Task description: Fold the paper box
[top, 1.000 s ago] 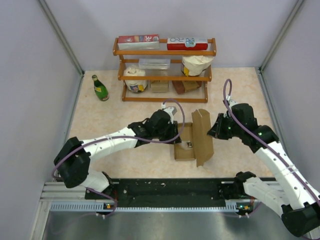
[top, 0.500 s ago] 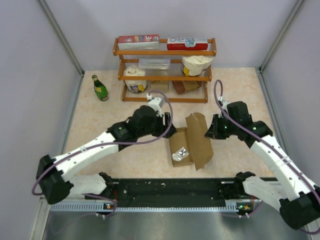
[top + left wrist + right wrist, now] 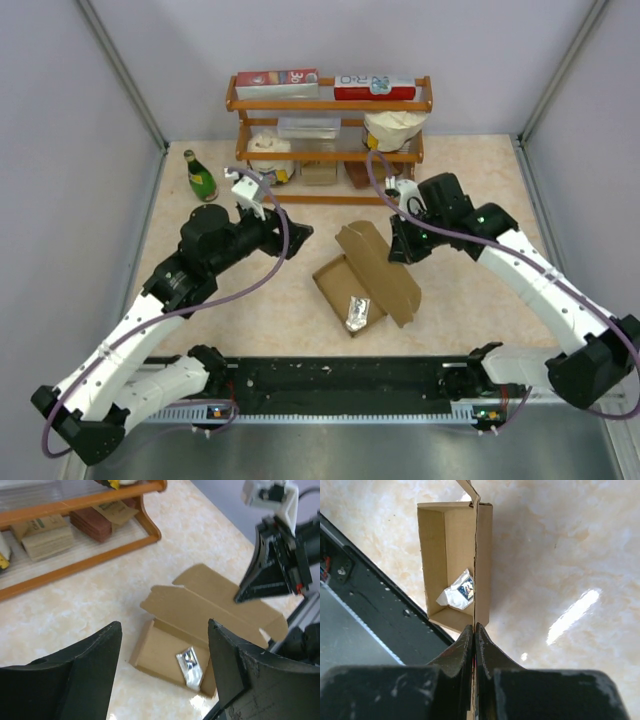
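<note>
The paper box (image 3: 365,282) lies near the middle of the counter (image 3: 450,312), in front of a shelf rack (image 3: 330,150) that stands at the back. A small packet (image 3: 357,314) lies inside the box's tray, at its near end. The lid stands up along the tray's right side. A bottle (image 3: 200,176) stands left of the rack. The left gripper (image 3: 292,238) is left of the box and apart from it. The right gripper (image 3: 397,248) is against the lid's right edge.

The pale marbled table (image 3: 270,310) bears the paper box (image 3: 335,282) — farther back, a green bottle (image 3: 200,177) and a wooden rack (image 3: 330,198)
</note>
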Tool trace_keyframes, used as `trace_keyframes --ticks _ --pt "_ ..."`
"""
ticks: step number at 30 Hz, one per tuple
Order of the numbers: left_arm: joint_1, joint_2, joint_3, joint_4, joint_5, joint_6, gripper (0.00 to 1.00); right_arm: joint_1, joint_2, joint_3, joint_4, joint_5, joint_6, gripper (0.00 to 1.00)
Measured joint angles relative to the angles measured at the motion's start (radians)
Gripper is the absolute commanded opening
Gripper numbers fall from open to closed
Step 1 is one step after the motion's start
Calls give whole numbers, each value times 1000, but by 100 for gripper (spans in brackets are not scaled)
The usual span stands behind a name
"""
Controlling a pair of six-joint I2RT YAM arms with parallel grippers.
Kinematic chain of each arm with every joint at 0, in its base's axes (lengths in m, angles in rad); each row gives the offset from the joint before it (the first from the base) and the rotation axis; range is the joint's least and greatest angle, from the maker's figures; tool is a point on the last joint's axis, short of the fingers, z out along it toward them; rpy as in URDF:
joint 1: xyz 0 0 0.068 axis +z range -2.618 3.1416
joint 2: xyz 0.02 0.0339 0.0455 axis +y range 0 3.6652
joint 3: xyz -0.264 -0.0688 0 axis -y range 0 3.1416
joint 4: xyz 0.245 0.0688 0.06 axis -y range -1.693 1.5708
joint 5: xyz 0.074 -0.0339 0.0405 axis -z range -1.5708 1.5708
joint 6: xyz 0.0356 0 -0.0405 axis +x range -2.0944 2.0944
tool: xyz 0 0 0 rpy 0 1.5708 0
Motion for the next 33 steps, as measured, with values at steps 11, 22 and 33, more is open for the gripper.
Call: trace_keyframes --ticks 11,22,33 --pt "17 52 -110 40 251 233 75 3 132 210 -196 -37 -431 0" --pt "17 130 -250 150 417 420 79 4 220 306 -355 -164 -645 0" --pt "18 285 -211 209 496 534 72 14 224 306 -370 -169 -664 0"
